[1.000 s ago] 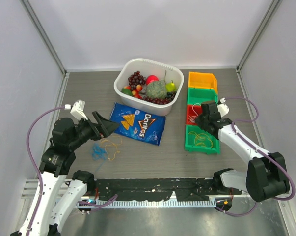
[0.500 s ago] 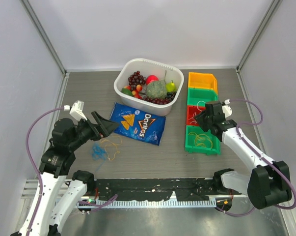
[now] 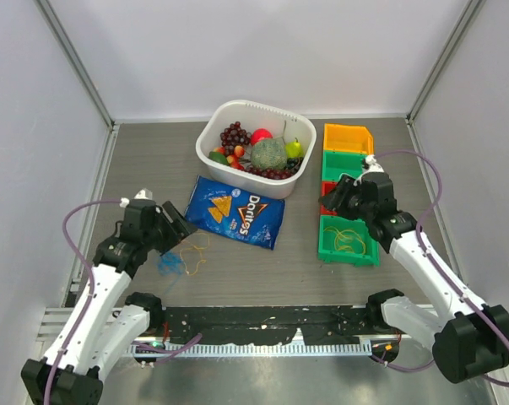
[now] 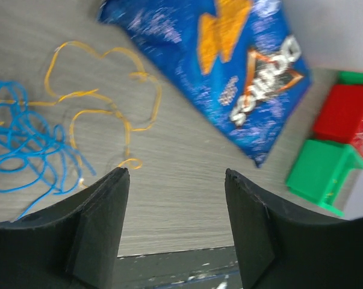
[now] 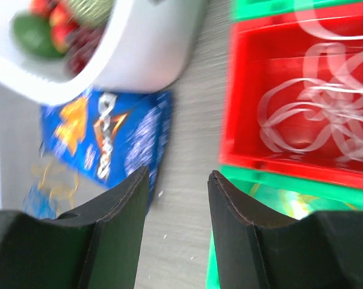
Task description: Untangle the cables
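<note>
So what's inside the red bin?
White cord, loosely looped, lies in the red bin. From above, the right gripper hides most of it.

Bare table [image 3: 148, 160] lies open at the frame's upper left; chip bag [image 3: 237, 213] crowds the centre, just right of the yellow cable [image 3: 191, 251]; white tub [image 3: 273, 187] and row of bins [image 3: 349, 139] block the upper right.

We find the overhead view bright and evenly lit from above, with only faint, soft shadows beside the white tub [image 3: 205, 137] and the chip bag [image 3: 237, 211]. The metal strip [image 3: 322, 380] at the near edge shows a dull sheen. In the left wrist view the bag's print smears, while the blue cable [image 4: 24, 138] looks fairly crisp. The right wrist view is blurred throughout: the white cable [image 5: 331, 90] in the red bin [image 5: 247, 72] streaks, and the tub looks washed out.
</note>
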Tool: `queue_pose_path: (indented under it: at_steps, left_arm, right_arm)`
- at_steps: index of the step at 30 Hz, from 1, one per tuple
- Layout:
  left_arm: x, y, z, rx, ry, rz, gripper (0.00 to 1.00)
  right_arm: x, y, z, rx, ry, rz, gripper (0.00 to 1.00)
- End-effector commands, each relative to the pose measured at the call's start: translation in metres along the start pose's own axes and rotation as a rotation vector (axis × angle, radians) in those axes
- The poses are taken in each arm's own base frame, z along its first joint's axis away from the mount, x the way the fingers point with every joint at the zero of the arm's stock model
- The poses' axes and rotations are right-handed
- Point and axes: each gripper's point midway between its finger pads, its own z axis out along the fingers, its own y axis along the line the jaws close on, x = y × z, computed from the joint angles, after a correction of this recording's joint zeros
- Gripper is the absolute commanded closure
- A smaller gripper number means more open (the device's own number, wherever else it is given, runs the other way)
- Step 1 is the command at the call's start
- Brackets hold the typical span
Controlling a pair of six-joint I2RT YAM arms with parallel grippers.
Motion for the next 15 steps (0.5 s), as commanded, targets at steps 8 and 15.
queue_pose_path:
  at_steps: [8,15]
  left_arm:
    - [0.015,0.041,0.054,-0.19,0.008,-0.227,0.2]
    - [0.014,0.065,0.068,-0.309,-0.047,-0.355,0.14]
  right_arm:
    - [0.136,0.205,-0.065,-0.91,0.193,-0.417,0.49]
    - [0.181,0.22,-0.054,-0.943,0.311,-0.384,0.5]
